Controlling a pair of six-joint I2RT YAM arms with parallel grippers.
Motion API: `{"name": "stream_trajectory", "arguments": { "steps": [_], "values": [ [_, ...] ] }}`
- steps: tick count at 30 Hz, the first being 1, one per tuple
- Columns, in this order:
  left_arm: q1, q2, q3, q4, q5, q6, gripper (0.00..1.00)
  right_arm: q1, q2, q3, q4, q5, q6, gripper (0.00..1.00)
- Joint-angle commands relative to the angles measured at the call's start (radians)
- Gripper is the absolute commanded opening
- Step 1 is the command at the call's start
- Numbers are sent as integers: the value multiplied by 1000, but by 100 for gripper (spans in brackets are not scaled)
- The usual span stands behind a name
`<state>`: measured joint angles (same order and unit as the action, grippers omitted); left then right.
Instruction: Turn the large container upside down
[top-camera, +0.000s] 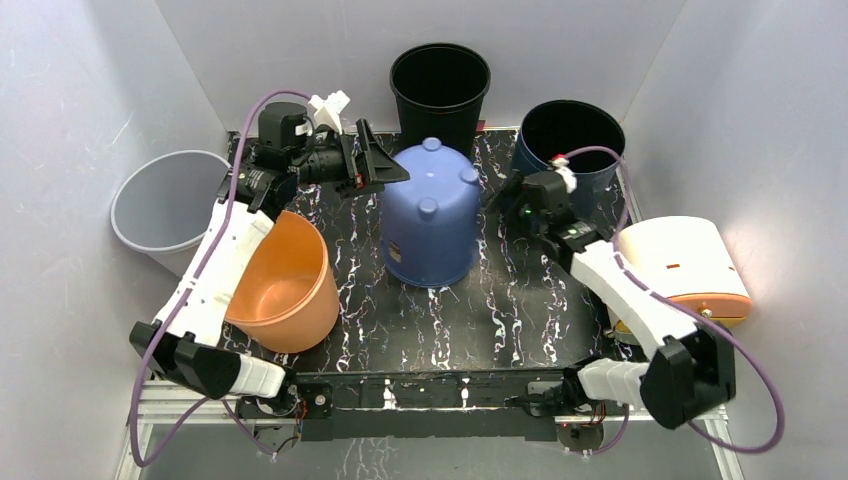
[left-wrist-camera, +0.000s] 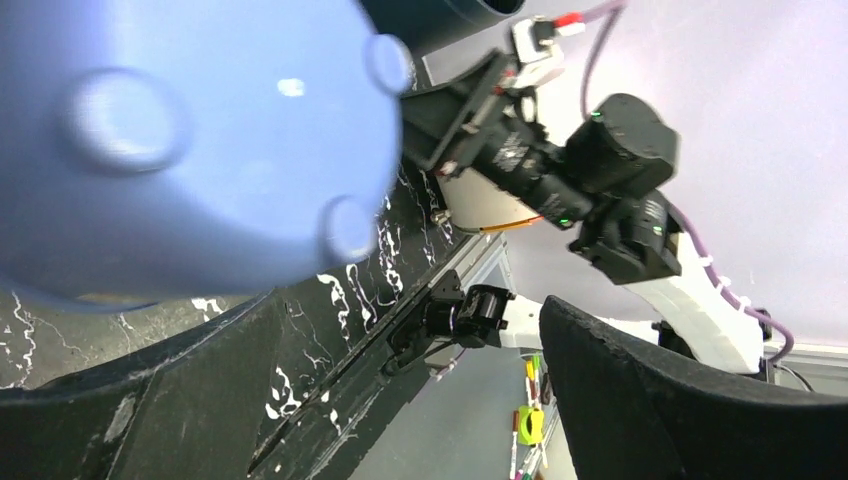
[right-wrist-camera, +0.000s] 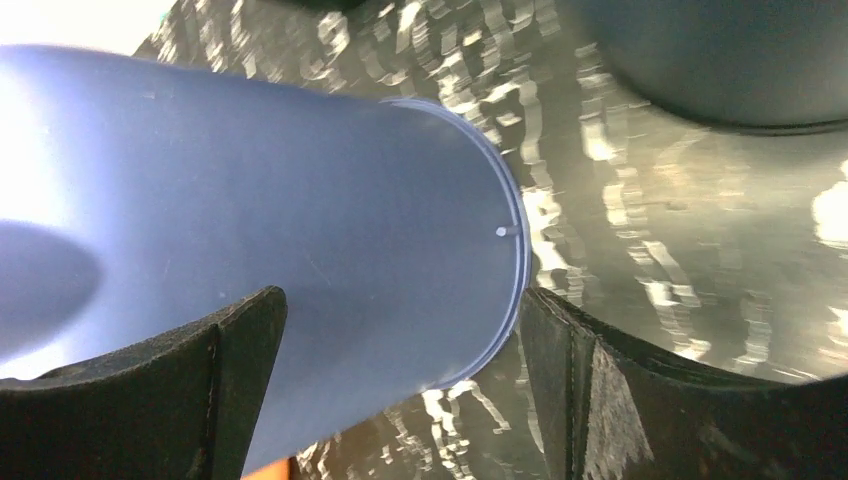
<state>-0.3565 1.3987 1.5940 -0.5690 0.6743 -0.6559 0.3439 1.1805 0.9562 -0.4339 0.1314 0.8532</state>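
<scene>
Left gripper (top-camera: 385, 155) and right gripper (top-camera: 500, 195) flank upturned blue container (top-camera: 430, 215).

Bright, even light; glare on tabletop (right-wrist-camera: 620, 200) in right wrist view; near container (left-wrist-camera: 200, 180) soft-focused.

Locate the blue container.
Top view: the blue container stands mid-mat, feet up, between the left hand and right hand, in front of the black bin.

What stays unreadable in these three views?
Blue bin inside: every view, its own wall hides it.
Orange bin left side: top view, the left arm covers it.
Right claw tips: top view, dark against the dark table; contact with the bin unclear.
Cream box near corner: top view, the right arm crosses it.
</scene>
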Motion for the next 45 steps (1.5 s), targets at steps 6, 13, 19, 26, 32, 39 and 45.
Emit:
{"name": "stream_trajectory", "arguments": {
  "steps": [6,13,19,26,32,39,45],
  "values": [
    [-2,-86,166,23,-5,6,98,180,255,336,27,-94,-89,89],
    [-40,-69,64,88,16,-22,97,94,83,473,-35,163,-379,93],
    [-191,8,130,-40,-191,51,98,29,293,820,-335,335,-632,98],
    [-330,82,170,-160,-405,111,98,-7,479,946,-480,343,-714,97],
    [-386,86,63,-106,-392,108,98,-31,538,939,-509,228,-721,76],
    [-389,166,-52,-94,-393,122,98,-33,554,977,-520,179,-725,33],
    [-386,201,-52,-96,-469,162,98,-34,551,1030,-559,142,-705,0]
  ]
}}
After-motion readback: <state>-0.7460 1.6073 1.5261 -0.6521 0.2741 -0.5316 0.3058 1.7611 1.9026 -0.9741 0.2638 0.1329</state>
